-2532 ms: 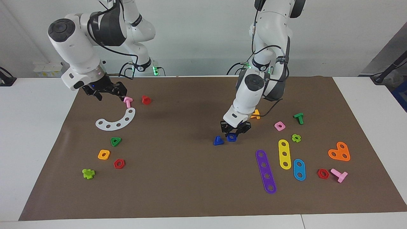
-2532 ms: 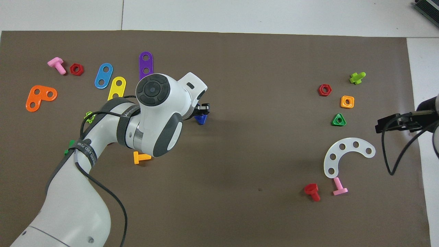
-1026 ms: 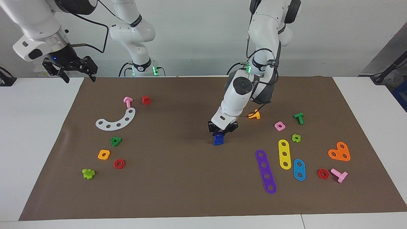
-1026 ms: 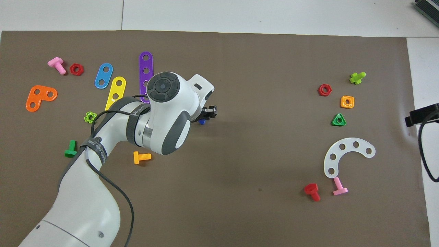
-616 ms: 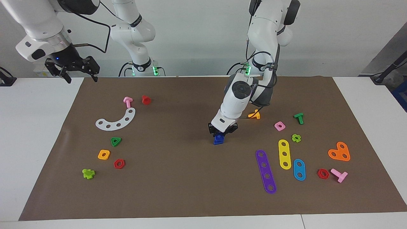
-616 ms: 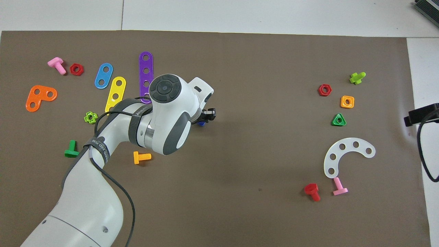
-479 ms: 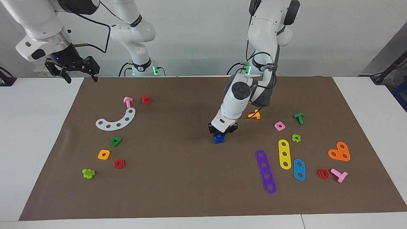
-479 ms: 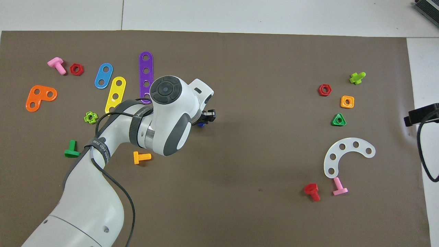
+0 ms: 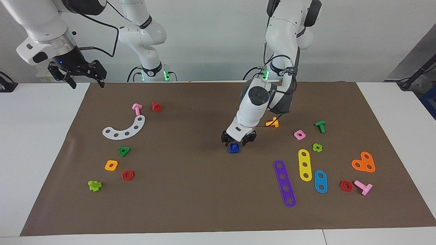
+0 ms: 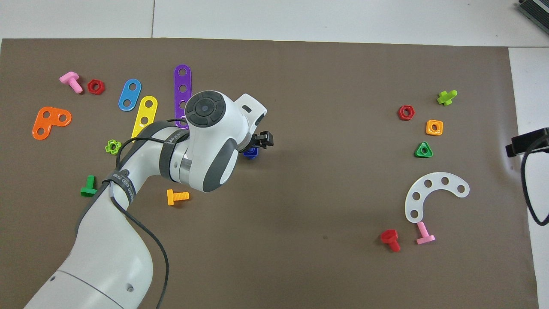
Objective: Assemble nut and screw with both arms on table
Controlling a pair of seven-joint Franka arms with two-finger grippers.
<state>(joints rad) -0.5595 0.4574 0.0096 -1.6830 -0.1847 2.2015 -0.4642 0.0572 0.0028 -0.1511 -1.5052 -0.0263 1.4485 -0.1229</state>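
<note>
While the blue nut [image 9: 234,147] sits on top of the blue screw [image 9: 233,151] in the middle of the brown mat on the tabletop [image 9: 34,143], the left hand [image 9: 238,141] hangs just above the pair. Its two fingers are spread wide, one on each side, and they pinch nothing. In the overhead view the blue pair peeks out at about 7 o'clock from the black fingers. The orange bolt [image 9: 273,122] lies near, at about 2 o'clock from the pair in the facing view, and the purple strip [image 9: 284,183] lies at about 4 o'clock.

The right hand [image 9: 76,73] waits up in the air over the white tabletop at the right arm's end. Its fingers look spread too, and it holds nothing.

I think the step in hand is letting go of the nut after putting it on the screw. Next, the left hand likely needs to rise straight up so it does not knock the nut off. If the nut only rests loose on top, it may need a twist or a push to stay.
</note>
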